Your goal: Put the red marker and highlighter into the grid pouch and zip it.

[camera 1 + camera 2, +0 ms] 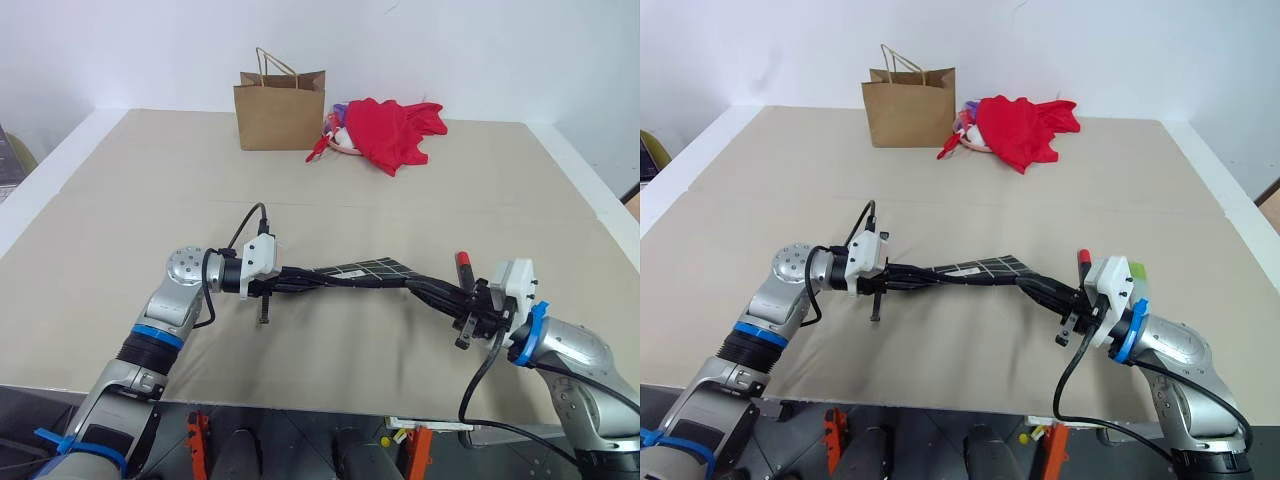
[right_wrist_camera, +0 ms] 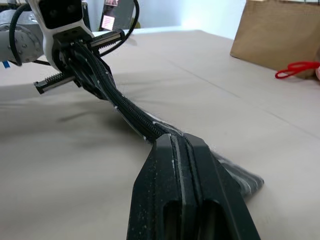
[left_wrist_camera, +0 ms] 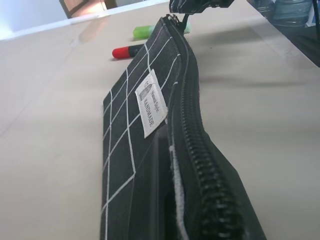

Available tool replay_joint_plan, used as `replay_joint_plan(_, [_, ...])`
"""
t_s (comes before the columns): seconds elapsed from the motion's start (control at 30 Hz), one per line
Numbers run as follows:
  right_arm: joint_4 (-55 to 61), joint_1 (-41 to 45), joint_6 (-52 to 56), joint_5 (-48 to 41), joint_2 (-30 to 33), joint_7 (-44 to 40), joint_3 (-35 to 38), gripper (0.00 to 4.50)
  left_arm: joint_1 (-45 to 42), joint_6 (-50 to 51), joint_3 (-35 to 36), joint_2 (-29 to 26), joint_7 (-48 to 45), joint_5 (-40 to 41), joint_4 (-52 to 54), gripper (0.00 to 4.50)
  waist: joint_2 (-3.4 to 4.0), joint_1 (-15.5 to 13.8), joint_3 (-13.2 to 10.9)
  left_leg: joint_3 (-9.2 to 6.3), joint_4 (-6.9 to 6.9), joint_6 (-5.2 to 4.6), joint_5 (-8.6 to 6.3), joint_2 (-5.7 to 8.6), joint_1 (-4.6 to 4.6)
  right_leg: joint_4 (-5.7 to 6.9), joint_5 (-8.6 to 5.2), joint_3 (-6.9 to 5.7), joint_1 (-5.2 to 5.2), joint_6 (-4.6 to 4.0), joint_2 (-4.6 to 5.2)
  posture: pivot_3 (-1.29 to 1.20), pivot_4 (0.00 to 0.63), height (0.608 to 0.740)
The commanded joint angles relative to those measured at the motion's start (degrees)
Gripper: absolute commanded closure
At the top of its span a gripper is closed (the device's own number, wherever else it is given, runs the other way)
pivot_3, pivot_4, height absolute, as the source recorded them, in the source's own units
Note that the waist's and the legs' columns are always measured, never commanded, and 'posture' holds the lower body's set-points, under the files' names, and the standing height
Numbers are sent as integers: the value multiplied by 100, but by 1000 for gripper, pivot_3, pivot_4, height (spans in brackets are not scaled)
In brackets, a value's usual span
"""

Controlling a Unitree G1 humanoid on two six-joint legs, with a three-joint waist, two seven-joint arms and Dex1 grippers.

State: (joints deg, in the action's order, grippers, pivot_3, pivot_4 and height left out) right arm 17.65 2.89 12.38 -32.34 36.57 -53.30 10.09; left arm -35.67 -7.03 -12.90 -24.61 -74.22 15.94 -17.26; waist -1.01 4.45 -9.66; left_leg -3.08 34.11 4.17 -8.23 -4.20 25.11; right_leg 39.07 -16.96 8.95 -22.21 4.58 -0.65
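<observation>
The grid pouch, black with white lines and a white label, hangs above the table, stretched between both grippers with its zipper edge up. My left gripper is shut on its left end. At the other end my right gripper is shut on the pouch, fingers pressed together over the zipper line, where the zipper pull hangs. On the table just beyond that end lie the red marker and, beside it, the pale green highlighter.
A brown paper bag stands at the far side of the beige table. A red cloth lies to the right of the bag. The table's near edge runs just below the arms.
</observation>
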Motion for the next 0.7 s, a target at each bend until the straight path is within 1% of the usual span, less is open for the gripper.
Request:
replay_joint_plan(0.03, [619, 322, 333, -121, 120, 110, -184, 4439, 7, -167, 71, -18, 21, -61, 166, 4500, 0, -3, 0, -4, 0, 0, 0, 0, 0, 0, 0, -4, 1, 0, -1, 0, 150, 740])
replay_joint_plan(0.13, [920, 593, 671, 91, 248, 181, -589, 4439, -5, -213, 48, 48, 58, -99, 167, 4500, 0, -6, 0, -3, 0, 0, 0, 0, 1, 0, 0, -3, 0, 0, 0, 0, 150, 740])
replay_joint_plan(0.27, [916, 1013, 941, 422, 95, 411, -1158, 4439, -29, -262, 8, 167, 106, -131, 165, 4500, 0, -13, 0, -5, -1, 0, 0, 0, 2, 0, -1, -4, 0, -1, 0, 0, 150, 740])
replay_joint_plan(0.37, [879, 1128, 1103, 554, -18, 523, -1443, 4439, -48, -303, 46, 256, 176, -130, 168, 4500, 0, -15, 0, -6, -1, 0, 0, 0, 3, 0, -2, -7, -2, -3, -1, 0, 150, 740])
replay_joint_plan(0.53, [880, 1163, 1177, 657, -124, 587, -1580, 4439, -59, -320, 79, 306, 280, -153, 236, 4500, 0, -19, 0, -8, -2, 0, 0, 0, 7, 0, -3, -9, -1, -2, 0, 0, 150, 740])
replay_joint_plan(0.7, [718, 1744, 1313, 761, -625, 782, -1951, 4439, -5, -477, -24, 466, 389, -263, 231, 4500, 0, -3, 0, -9, -1, 0, 0, 0, 5, 0, -2, -10, -1, -3, 0, 0, 150, 740])
